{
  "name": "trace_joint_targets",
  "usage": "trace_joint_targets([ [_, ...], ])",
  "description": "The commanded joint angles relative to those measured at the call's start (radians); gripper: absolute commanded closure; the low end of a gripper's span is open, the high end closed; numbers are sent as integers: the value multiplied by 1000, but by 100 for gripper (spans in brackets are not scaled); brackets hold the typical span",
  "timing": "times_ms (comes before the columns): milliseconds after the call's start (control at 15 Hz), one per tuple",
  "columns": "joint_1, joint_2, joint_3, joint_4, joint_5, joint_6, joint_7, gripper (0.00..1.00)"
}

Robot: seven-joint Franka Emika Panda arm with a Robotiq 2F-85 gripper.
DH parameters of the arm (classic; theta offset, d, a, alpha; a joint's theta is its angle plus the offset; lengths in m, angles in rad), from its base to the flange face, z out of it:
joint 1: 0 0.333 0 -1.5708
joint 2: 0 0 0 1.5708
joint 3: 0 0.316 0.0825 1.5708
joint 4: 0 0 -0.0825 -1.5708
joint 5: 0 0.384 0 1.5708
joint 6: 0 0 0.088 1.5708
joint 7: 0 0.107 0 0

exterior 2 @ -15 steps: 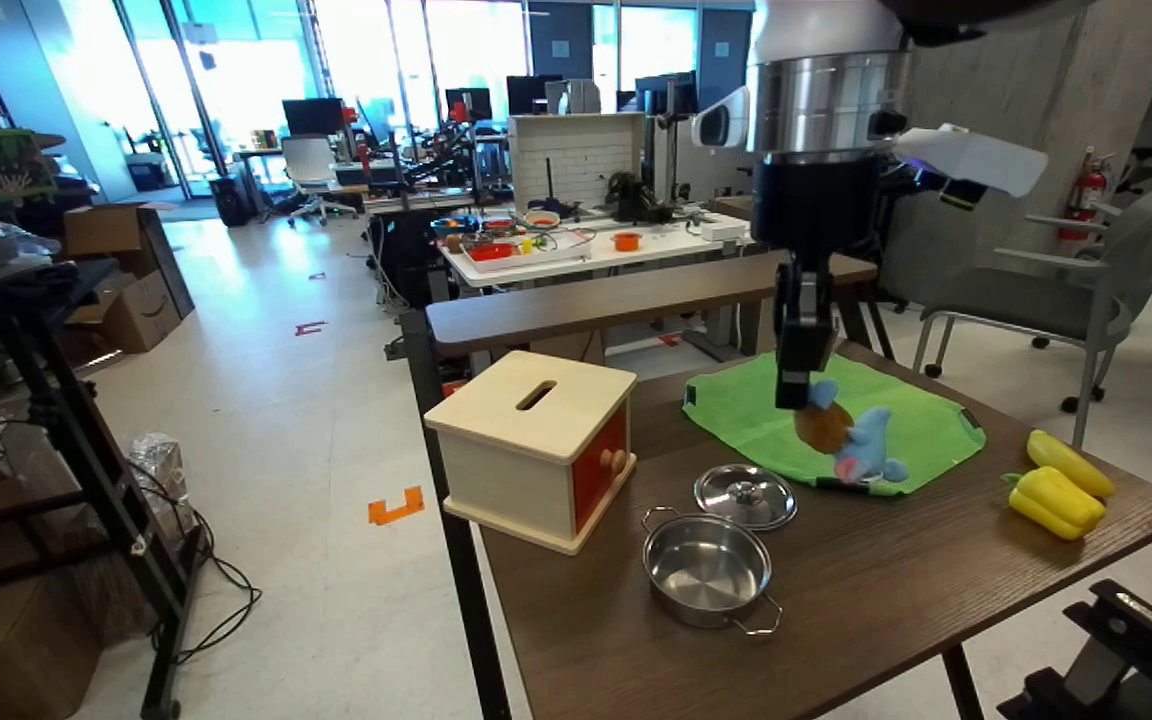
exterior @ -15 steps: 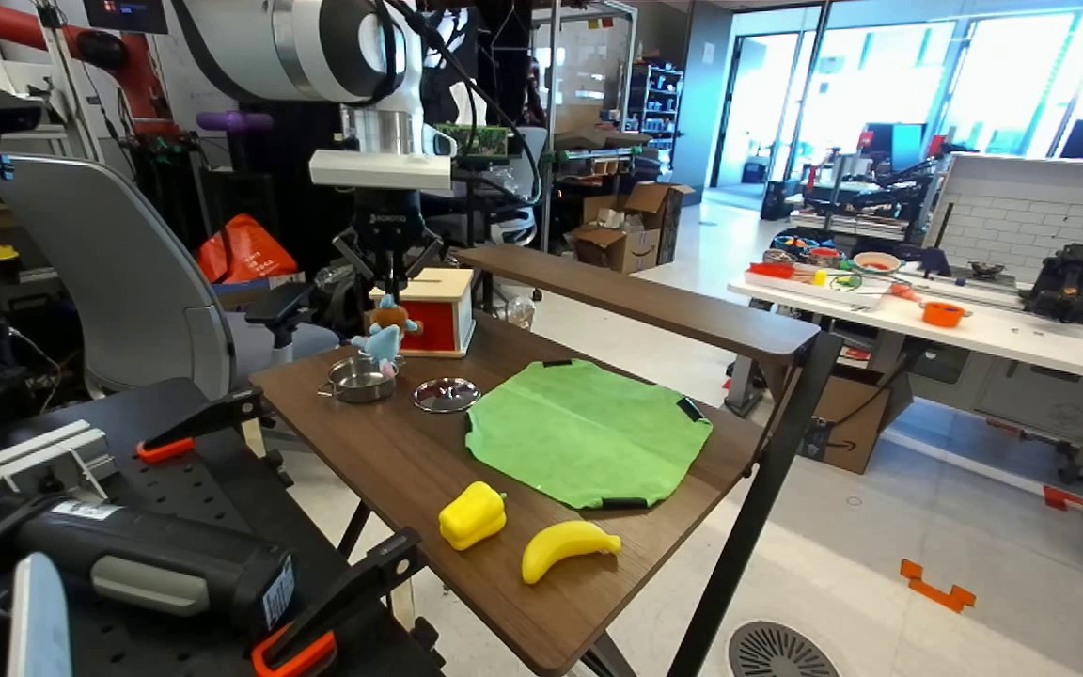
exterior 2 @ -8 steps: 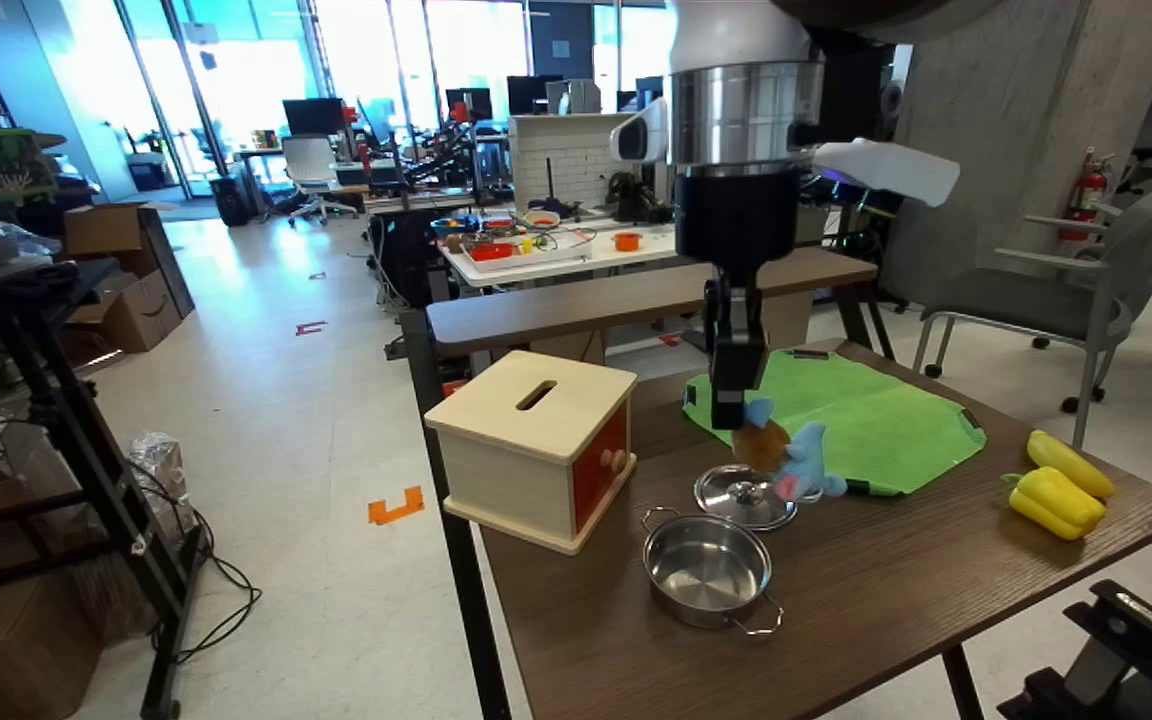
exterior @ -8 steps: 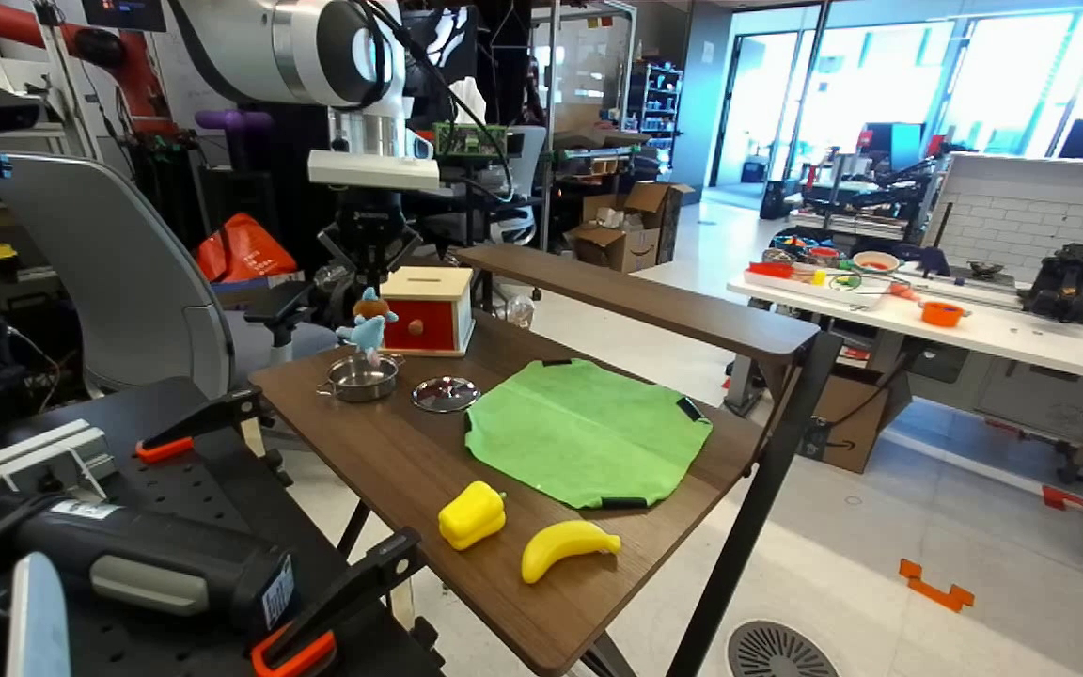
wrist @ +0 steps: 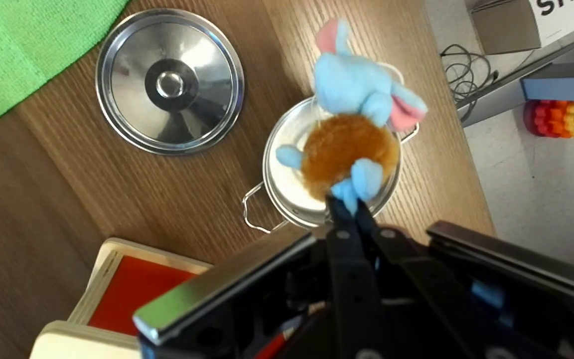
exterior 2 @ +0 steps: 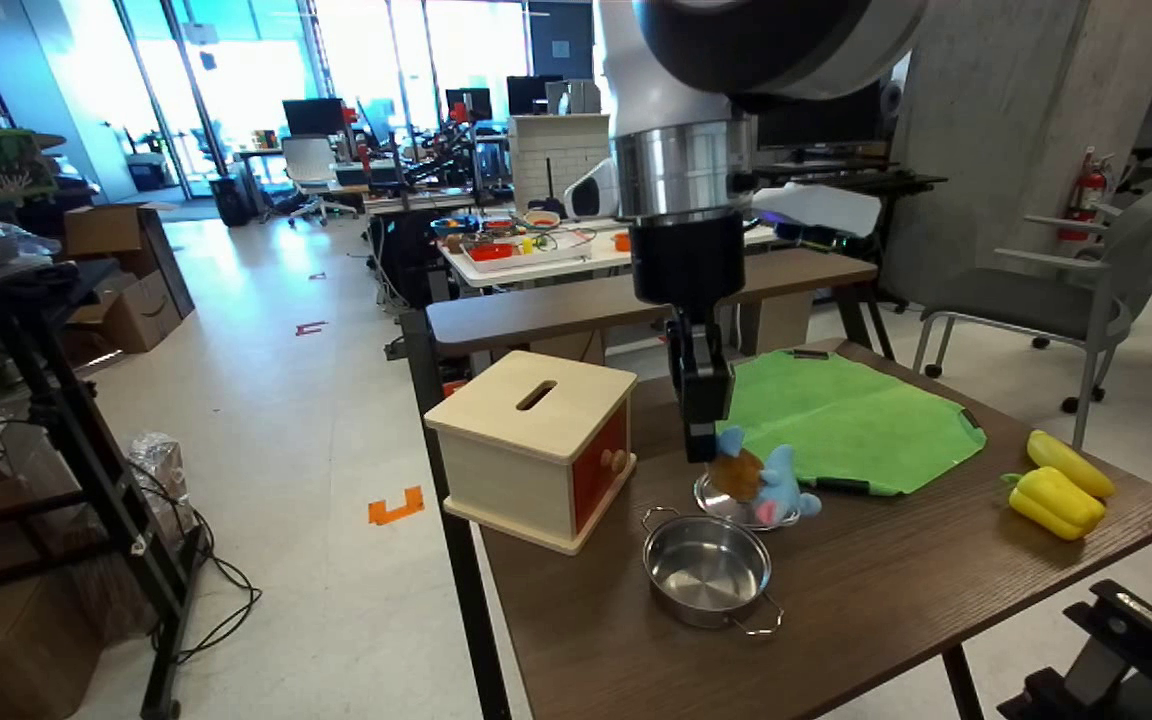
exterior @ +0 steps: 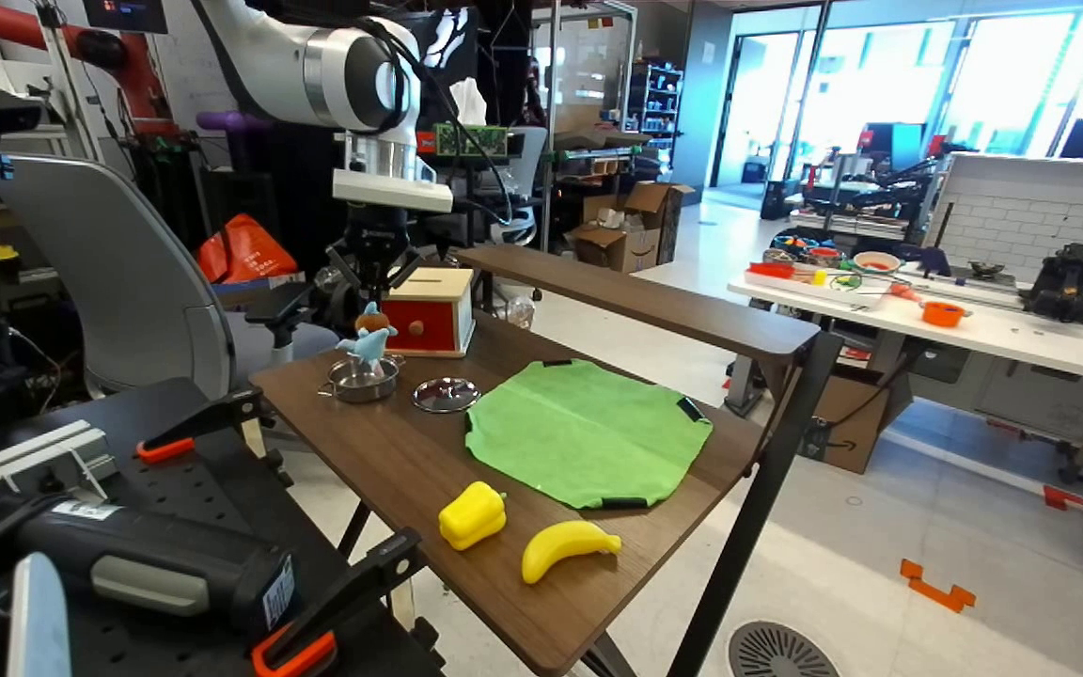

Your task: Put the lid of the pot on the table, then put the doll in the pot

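Table (exterior: 391, 442), brown wood, rounded corners; green mat (exterior: 588, 432), spread flat on it; box (exterior 2: 511, 470), cream with red front and slotted top, contents, if any, hidden; gripper (wrist: 350, 208), black, clamped on the doll (wrist: 349, 134) by one small blue end, foot or tail uncertain; pot (exterior 2: 706, 575), metallic, two wire handles, upright, uncovered, nothing seen inside; lid (wrist: 170, 82), knob up, flat on the table, apart from the pot and just beside the green mat, first half of the task done by that evidence; doll, soft-looking, blue with brown fluffy middle, suspended tilted above the pot, not yet in it; in the wrist view, brown middle across the pot's mouth, pink-trimmed blue end out past the rim; step in hand, as judged, lowering the doll into the pot; for good work, shift first to bring the overhanging end within the rim; descend slowly, with no quick sideways move, for fear of swing from so slight a pinch; keep loose limbs off the handles; let the soft body fold against the base, probably with little resistance, before letting go; then rise straight up, to avoid dragging the doll out.
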Motion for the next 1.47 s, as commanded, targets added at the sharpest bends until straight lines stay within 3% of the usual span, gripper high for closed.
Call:
trace_joint_targets([
  [0,39,82,-4,137,-3,-113,-38,99],
  [467,99,140,-16,212,-30,-111,-26,99],
  [1067,107,220,-28,290,-35,-117,-26,99],
  [1133,107,226,-28,298,-34,-119,-24,72],
  [1200,107,231,-30,304,-34,-119,-23,71],
  [1400,104,240,-30,318,-30,-124,-24,52],
])
